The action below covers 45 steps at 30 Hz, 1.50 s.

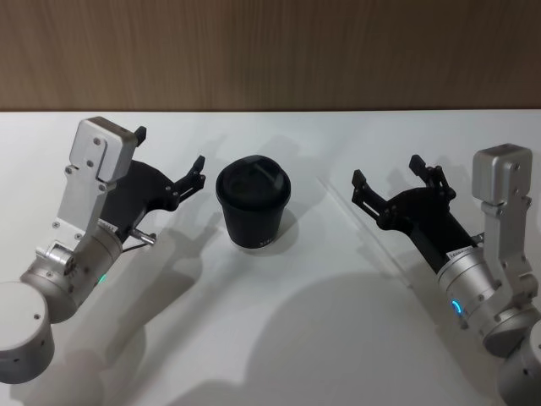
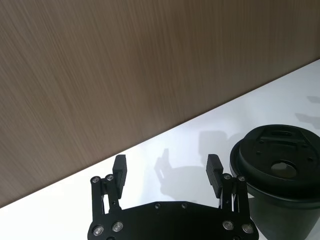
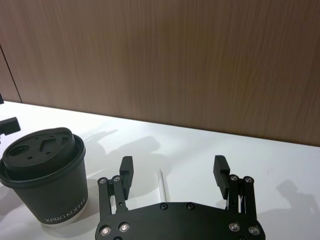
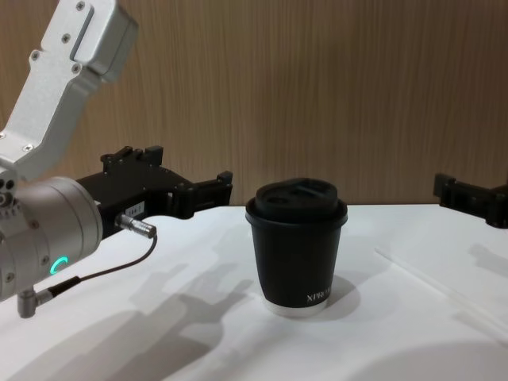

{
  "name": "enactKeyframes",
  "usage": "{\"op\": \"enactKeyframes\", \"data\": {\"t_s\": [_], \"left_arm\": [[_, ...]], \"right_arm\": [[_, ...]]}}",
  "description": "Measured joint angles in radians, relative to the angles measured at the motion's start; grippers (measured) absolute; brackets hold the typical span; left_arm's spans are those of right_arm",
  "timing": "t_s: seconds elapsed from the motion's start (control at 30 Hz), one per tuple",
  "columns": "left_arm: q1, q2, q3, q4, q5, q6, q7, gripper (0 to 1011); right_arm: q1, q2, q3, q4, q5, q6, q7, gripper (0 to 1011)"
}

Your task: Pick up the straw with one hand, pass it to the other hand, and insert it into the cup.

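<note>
Head view is showing the left gripper point(image 1: 169, 149) hovering, jaws apart, toward the tabletop's point(image 1: 279, 338) left edge. The cup point(image 1: 253, 207) is standing mid-tabletop. The right gripper point(image 1: 386, 171), jaws apart, is hanging over the straw point(image 3: 161, 184) lying toward the right edge. Pickup seems pending: you should lower it, then close.

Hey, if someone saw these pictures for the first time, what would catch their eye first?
The black lidded cup stands upright in the middle of the white table, the darkest thing there. The left end effector and the right end effector hover open on either side of it, empty. A thin pale straw lies flat on the table below the right end effector, easy to miss.
</note>
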Motion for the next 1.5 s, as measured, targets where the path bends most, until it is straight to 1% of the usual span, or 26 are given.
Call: {"op": "enactKeyframes", "data": {"t_s": [1.33, 1.5], "left_arm": [[0.000, 0.000, 0.000, 0.000, 0.000, 0.000, 0.000, 1003], [0.000, 0.000, 0.000, 0.000, 0.000, 0.000, 0.000, 1003]], "right_arm": [[0.000, 0.000, 0.000, 0.000, 0.000, 0.000, 0.000, 1001], [0.000, 0.005, 0.000, -0.004, -0.008, 0.006, 0.000, 1001]]}}
